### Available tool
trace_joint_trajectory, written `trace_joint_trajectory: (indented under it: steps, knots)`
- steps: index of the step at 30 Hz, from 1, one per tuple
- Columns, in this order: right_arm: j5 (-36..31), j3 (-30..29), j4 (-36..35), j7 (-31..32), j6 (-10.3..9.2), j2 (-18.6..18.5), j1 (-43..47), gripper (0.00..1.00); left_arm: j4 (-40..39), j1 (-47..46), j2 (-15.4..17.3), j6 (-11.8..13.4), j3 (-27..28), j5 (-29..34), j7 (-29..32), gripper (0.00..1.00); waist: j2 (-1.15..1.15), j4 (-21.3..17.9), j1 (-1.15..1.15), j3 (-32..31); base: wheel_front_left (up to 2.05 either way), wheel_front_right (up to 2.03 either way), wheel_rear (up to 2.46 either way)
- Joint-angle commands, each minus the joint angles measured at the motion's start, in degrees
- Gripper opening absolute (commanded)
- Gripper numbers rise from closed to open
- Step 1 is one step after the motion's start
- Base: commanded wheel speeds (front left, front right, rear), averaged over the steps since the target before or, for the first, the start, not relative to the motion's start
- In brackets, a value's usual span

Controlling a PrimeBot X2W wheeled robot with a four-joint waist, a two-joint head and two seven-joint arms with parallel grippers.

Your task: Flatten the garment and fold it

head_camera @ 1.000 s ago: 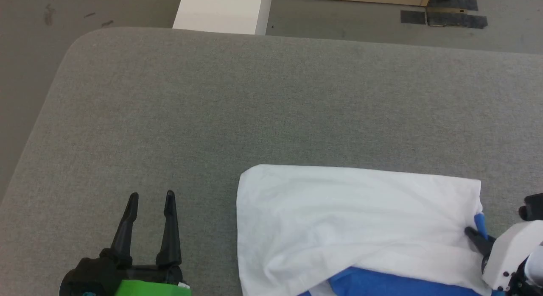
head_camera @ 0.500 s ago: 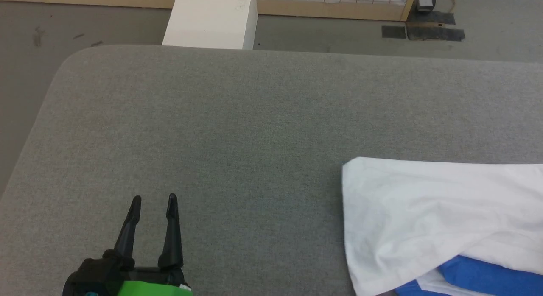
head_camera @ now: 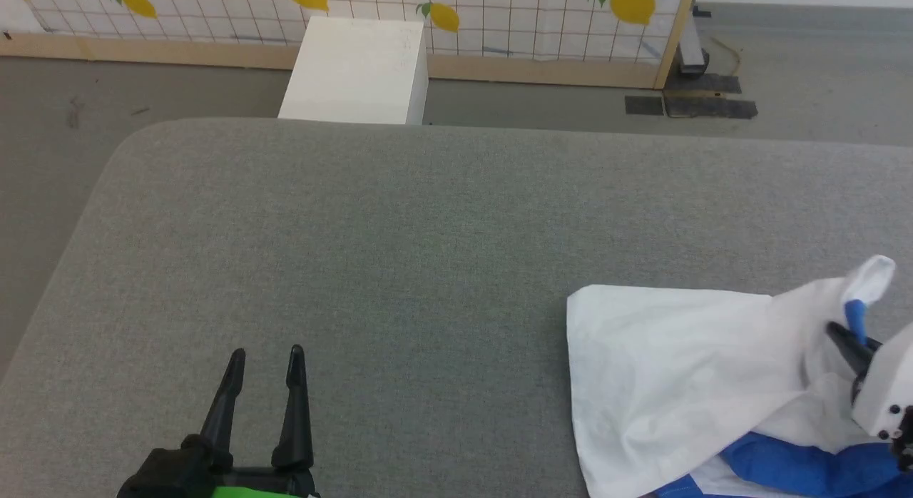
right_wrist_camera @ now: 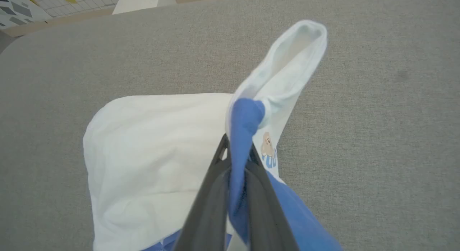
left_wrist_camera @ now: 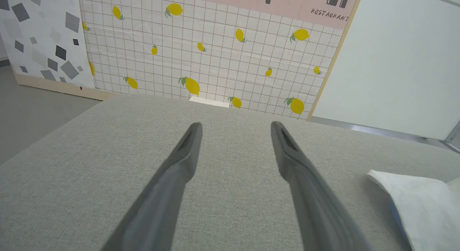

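White-blue garment (head_camera: pixel 663 355) in R jaws

Black tapered left pincer (head_camera: pixel 265 354) bears a green patch; right pincer (head_camera: pixel 836 332) white-cased.

The left and middle of the desk (head_camera: pixel 399 227) lie bare, and I see open room ahead of my left gripper (head_camera: pixel 267 352) right to the far edge. The shirt (head_camera: pixel 663 369) covers the near right part. One corner stands up, pinched in my right gripper (head_camera: pixel 842 335), so a low pass there meets cloth. Past the far edge a white box (head_camera: pixel 356 70) stands before a lemon-print panel (head_camera: pixel 513 13).
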Motion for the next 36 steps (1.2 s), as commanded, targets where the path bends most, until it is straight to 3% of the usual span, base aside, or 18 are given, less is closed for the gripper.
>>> trace_joint_trajectory:
  steps: [1, 10, 19, 36]
  knots:
    - [0.79, 1.18, -1.42, 0.89, -0.08, 0.25, 0.20, 0.00, 0.12, 0.67, -0.25, -0.08, -0.18, -0.81, -0.22, 1.00, 0.00, -0.18, 0.00, -0.70, 0.00, 0.00, 0.00]
    - [2.62, 12.36, -5.57, 6.31, -0.08, 1.77, -3.20, 0.00, 0.53, 0.97, -0.26, 0.11, -1.12, -1.73, -0.22, 1.00, 0.00, -0.07, 0.00, -1.37, 0.00, 0.00, 0.00]
    - [0.28, 21.39, 1.90, 5.94, -0.08, 2.37, -9.44, 0.00, 1.34, -0.33, -0.26, -0.30, -2.26, -2.15, -0.22, 1.00, 0.00, 1.89, 0.00, -0.24, 0.00, 0.00, 0.00]
    - [-4.35, 26.63, 16.15, 7.76, -0.08, 3.17, -12.51, 0.00, 2.46, -2.76, -0.26, 0.26, -4.13, -3.66, -0.22, 1.00, 0.00, 7.17, 0.00, 1.23, 0.00, 0.00, 0.00]
